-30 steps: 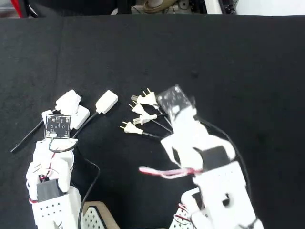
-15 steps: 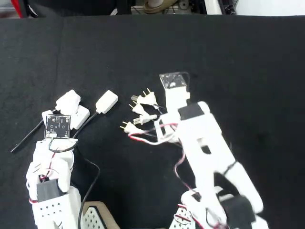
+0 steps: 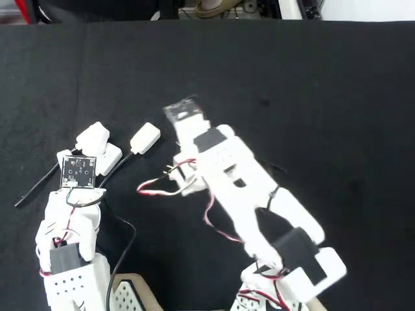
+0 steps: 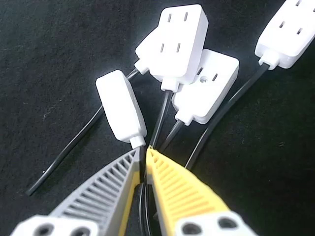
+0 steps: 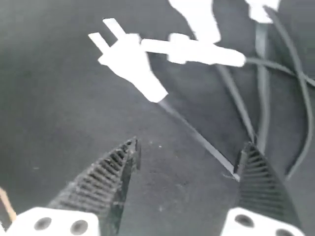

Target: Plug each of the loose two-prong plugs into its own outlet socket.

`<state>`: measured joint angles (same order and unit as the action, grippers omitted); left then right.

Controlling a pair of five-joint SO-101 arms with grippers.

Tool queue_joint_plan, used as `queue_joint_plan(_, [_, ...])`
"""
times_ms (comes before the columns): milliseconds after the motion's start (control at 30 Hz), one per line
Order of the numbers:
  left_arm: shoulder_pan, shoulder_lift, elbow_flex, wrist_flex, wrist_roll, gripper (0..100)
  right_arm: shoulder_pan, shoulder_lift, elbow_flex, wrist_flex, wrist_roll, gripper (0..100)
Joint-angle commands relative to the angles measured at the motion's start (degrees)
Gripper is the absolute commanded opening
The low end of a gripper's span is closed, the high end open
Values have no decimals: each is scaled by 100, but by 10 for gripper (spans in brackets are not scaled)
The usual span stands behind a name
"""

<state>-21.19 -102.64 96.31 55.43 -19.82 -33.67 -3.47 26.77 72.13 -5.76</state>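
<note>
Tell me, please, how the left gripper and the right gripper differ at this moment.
The left gripper is shut on a black cable beside the white sockets; the right gripper is open, empty, near a white plug. The left gripper's fingers are grey and yellow; the right gripper's fingers are both black. Both have ribbed fingers.

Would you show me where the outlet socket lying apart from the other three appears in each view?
High view: the lone socket, right of the three-socket cluster.
Left wrist view: at the picture's edge, beside that cluster.
Right wrist view: loose plugs instead.
Shared landmark: the three-socket cluster.
</note>
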Motion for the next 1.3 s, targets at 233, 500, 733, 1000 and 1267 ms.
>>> queue_joint_plan(233, [-40, -53, 110, 70, 35, 37, -369, 1033, -945, -62, 2971, 315])
queue_joint_plan(500, [-40, -53, 110, 70, 35, 37, -387, 2105, -1912, -62, 3473, 315])
queue_joint_plan(733, [-40, -53, 110, 70, 35, 37, -360, 2835, -2396, -360, 3473, 315])
queue_joint_plan(1000, [-40, -53, 110, 70, 35, 37, -343, 2976, -2202, -343, 3815, 315])
queue_joint_plan(1267, [-40, -53, 110, 70, 35, 37, -343, 2976, -1851, -352, 3877, 175])
